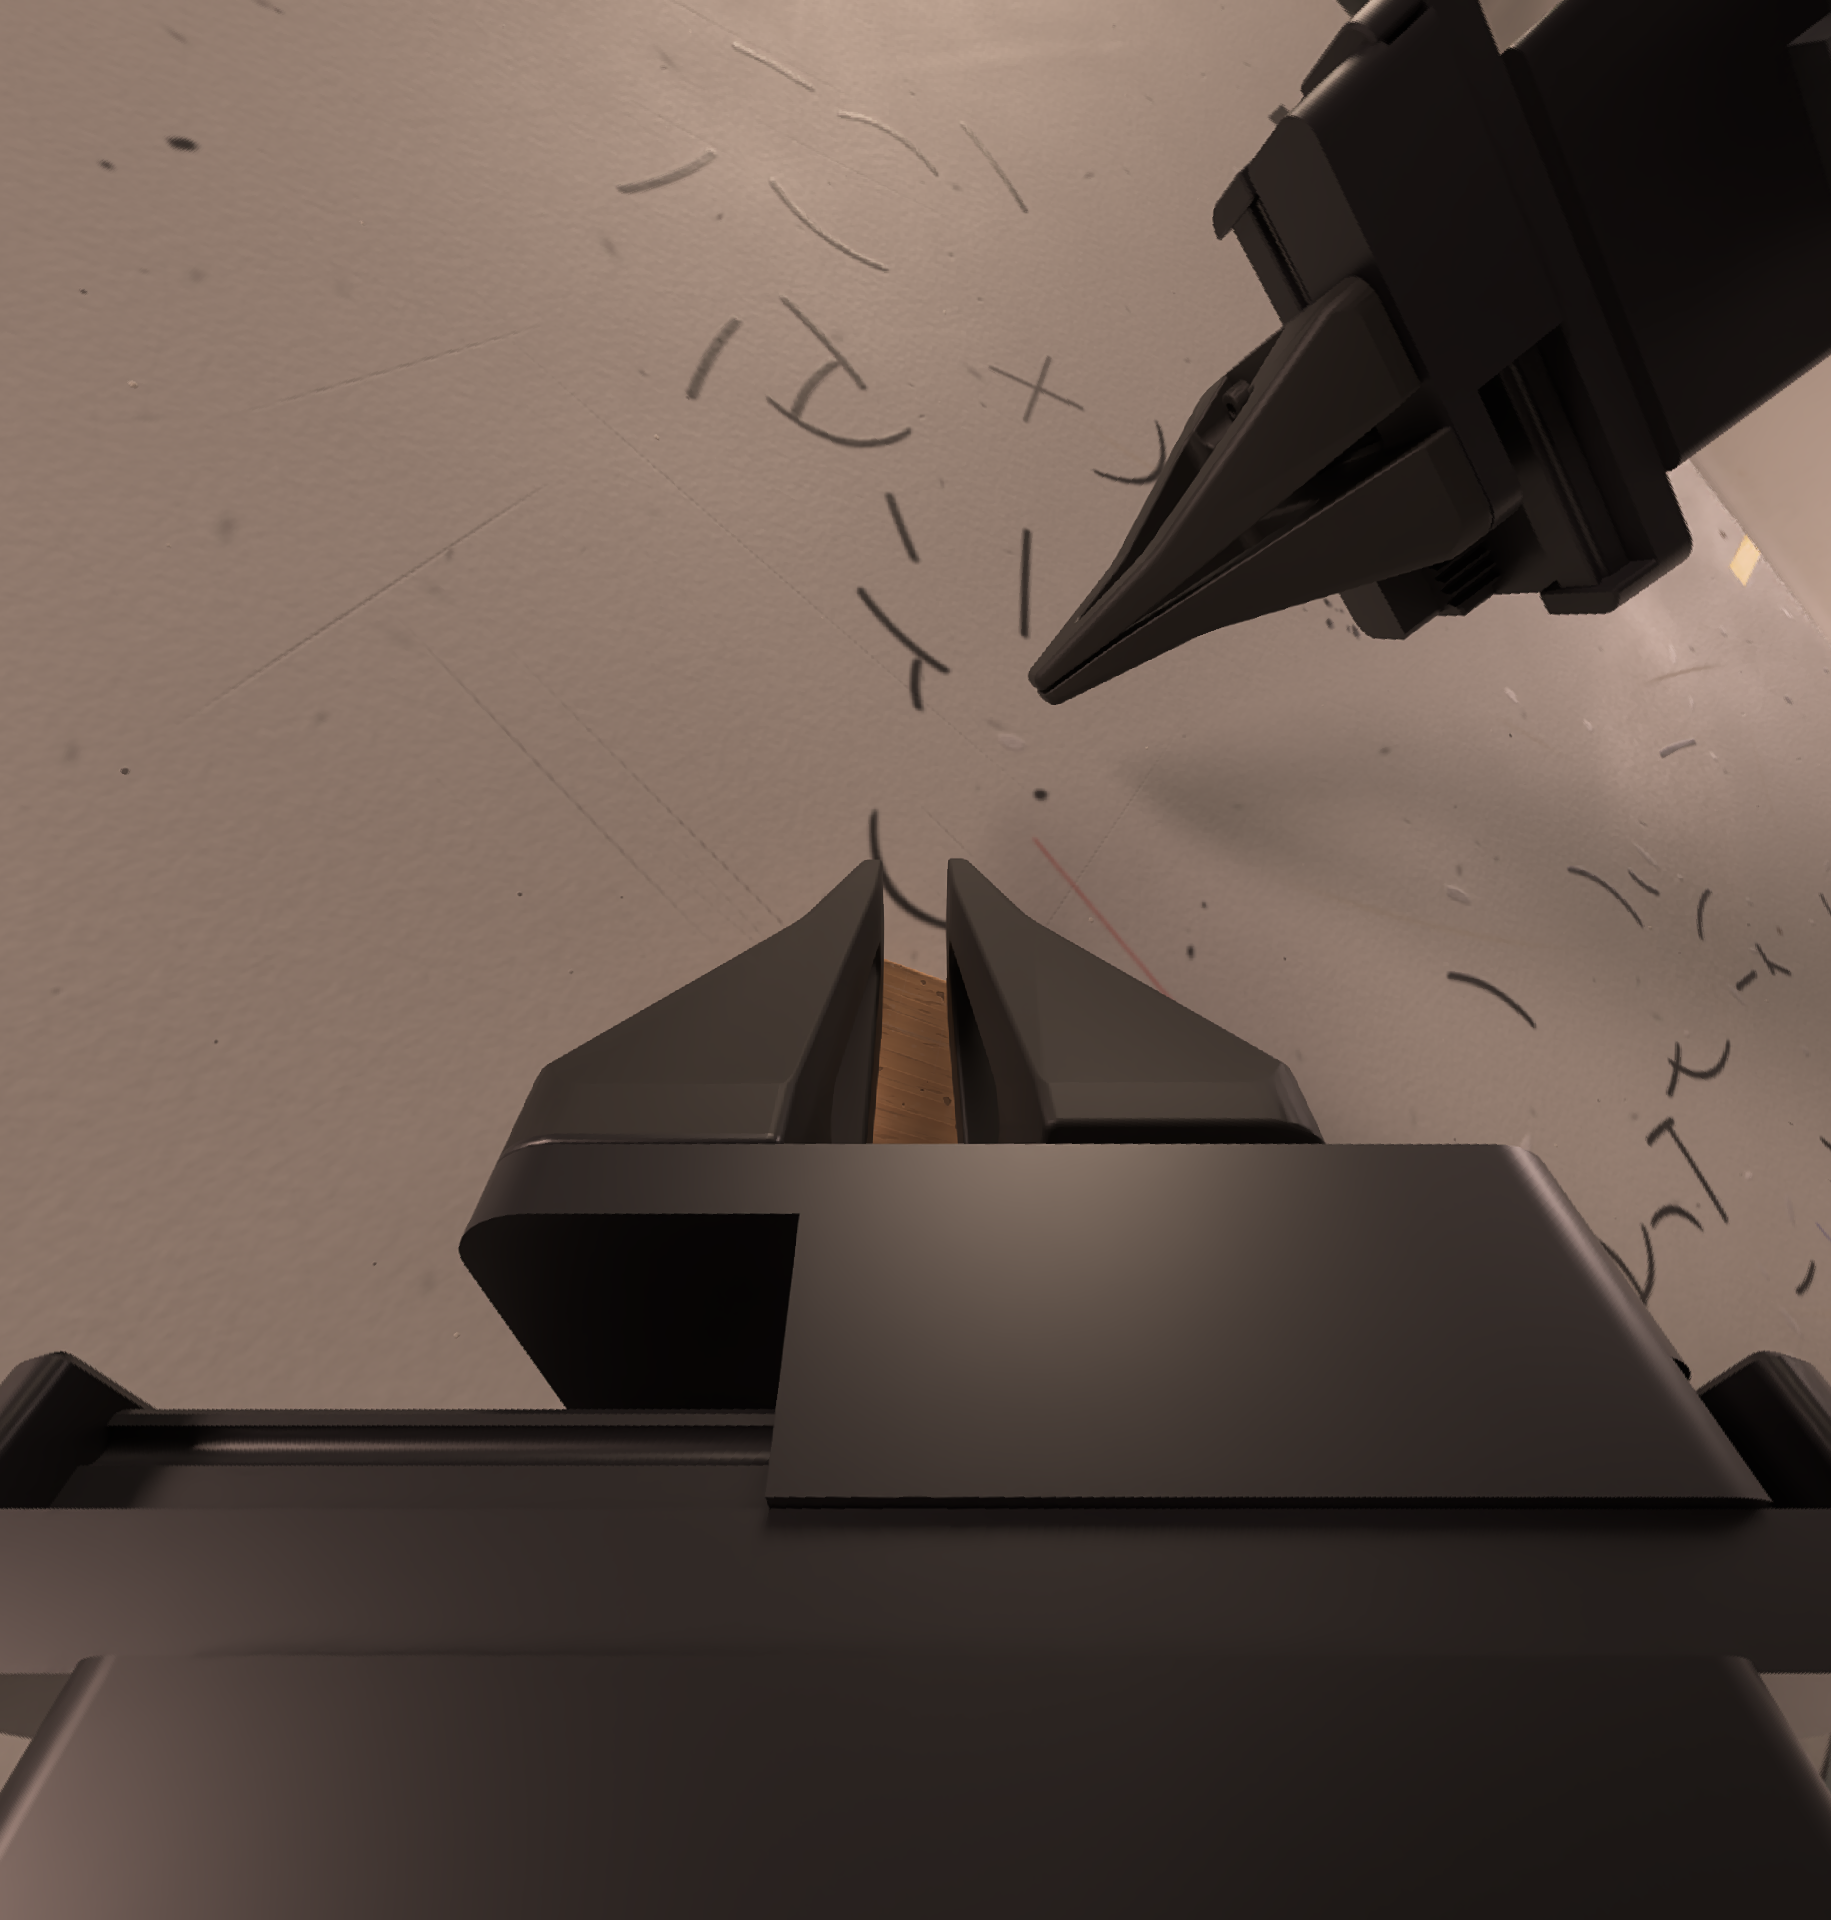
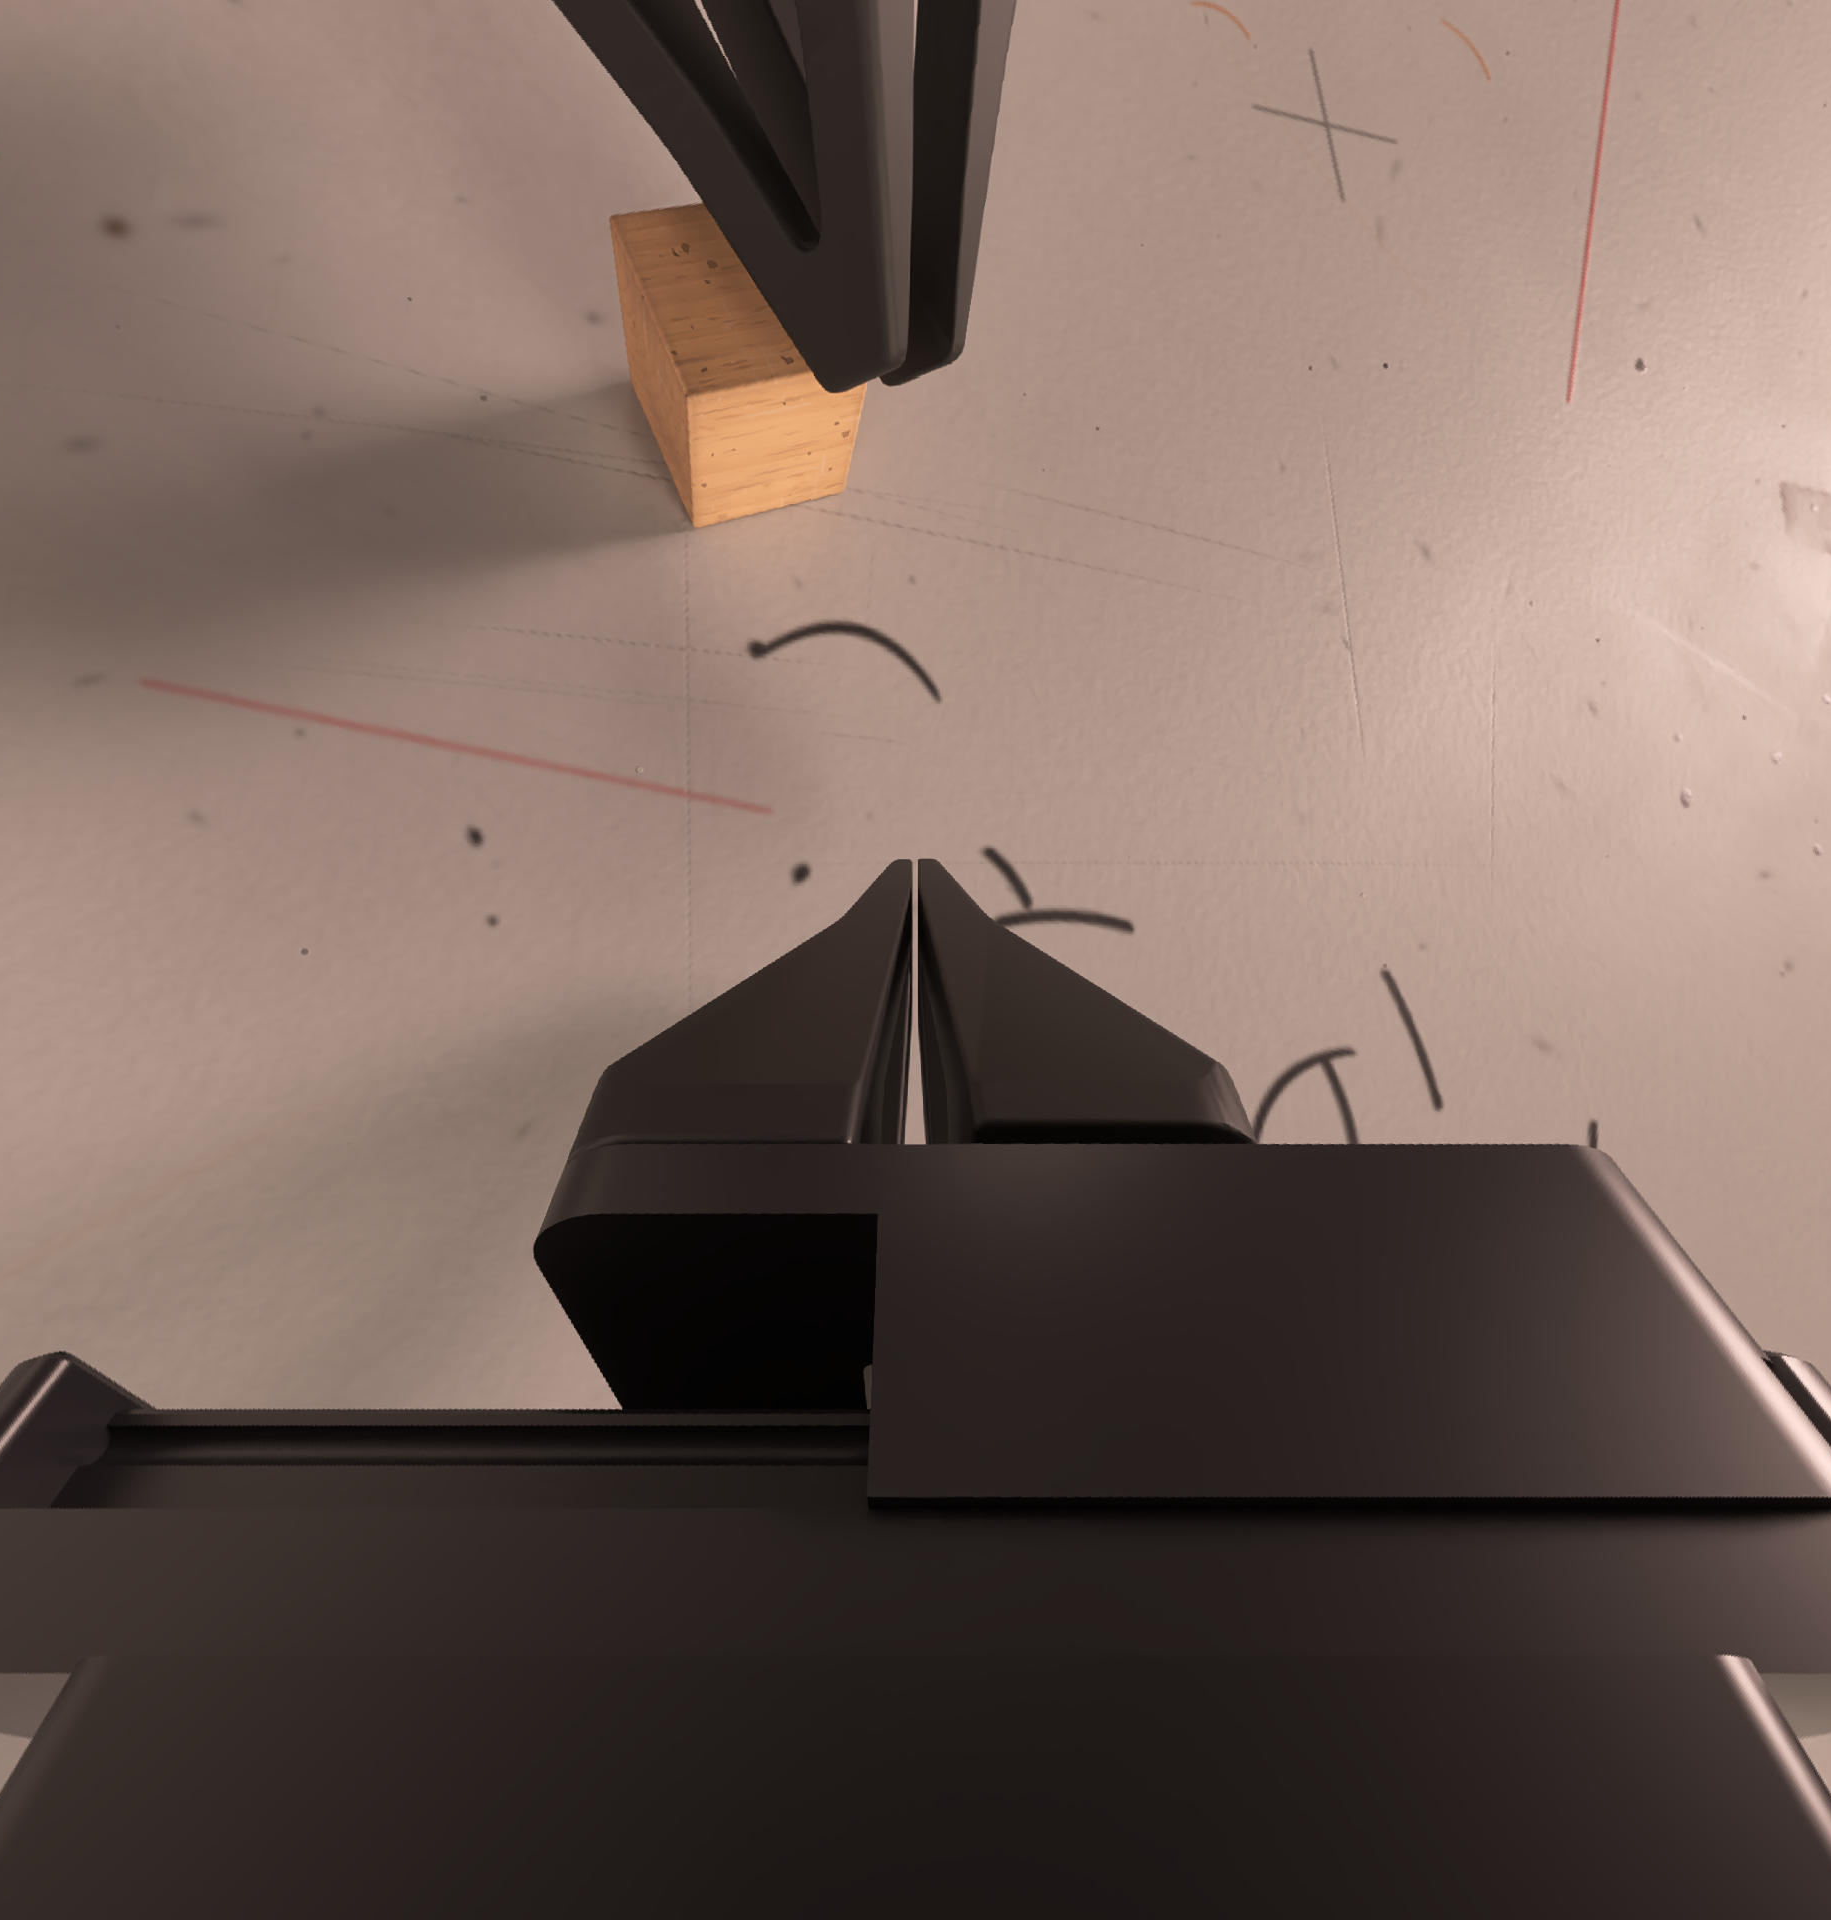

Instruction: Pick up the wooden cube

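Note:
The wooden cube (image 2: 755, 447) stands on the pale table (image 2: 1202, 675) and casts a shadow to its left. In the right wrist view my left gripper (image 2: 895, 369) comes down from above, and its fingers cover the cube's upper right corner, tips close together. In the left wrist view my left gripper (image 1: 914, 878) has only a narrow gap, much narrower than the cube. A strip of the cube (image 1: 911, 1049) shows through it beneath the fingers. My right gripper (image 2: 914, 868) is shut and empty, a short way in front of the cube. It also shows in the left wrist view (image 1: 1046, 686).
The table top (image 1: 371, 520) bears black pen strokes, dots and thin red lines (image 2: 454, 743). A piece of clear tape (image 2: 1825, 530) lies at the right. The right arm's body (image 1: 1565, 312) fills the upper right of the left wrist view.

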`<state>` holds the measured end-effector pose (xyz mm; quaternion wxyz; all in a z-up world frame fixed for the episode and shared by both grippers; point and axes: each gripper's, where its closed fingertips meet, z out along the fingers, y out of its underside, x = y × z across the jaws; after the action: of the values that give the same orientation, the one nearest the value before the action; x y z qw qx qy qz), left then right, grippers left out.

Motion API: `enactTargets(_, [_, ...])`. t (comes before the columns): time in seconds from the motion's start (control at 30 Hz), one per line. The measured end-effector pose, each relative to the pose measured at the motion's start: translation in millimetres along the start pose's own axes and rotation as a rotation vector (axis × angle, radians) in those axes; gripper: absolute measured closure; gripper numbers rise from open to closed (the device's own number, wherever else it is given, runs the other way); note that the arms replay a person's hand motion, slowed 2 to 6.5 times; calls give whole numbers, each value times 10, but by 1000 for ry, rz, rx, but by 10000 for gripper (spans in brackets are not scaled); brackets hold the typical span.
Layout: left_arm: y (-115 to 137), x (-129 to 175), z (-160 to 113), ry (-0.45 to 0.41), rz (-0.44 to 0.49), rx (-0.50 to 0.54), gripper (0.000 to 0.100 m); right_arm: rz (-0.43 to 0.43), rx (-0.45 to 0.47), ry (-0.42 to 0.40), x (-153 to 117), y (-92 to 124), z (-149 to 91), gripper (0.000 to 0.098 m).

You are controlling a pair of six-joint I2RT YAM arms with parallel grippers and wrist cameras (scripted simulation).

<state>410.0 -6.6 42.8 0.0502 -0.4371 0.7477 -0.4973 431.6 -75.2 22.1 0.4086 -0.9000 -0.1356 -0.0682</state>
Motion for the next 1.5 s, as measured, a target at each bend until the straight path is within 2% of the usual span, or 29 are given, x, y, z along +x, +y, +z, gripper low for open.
enactTargets(1.13, [7, -2, -10, 2, 7, 20, 901, 8, 15, 0, 13, -37, -9, 970])
enactTargets(1.37, [-23, -16, -94, -24, 23, 35, 895, 23, 31, -1, 15, -64, -18, 970])
enactTargets(1.5, [-57, 13, -179, -28, 56, 45, 851, 26, 33, 3, 30, -63, -35, 970])
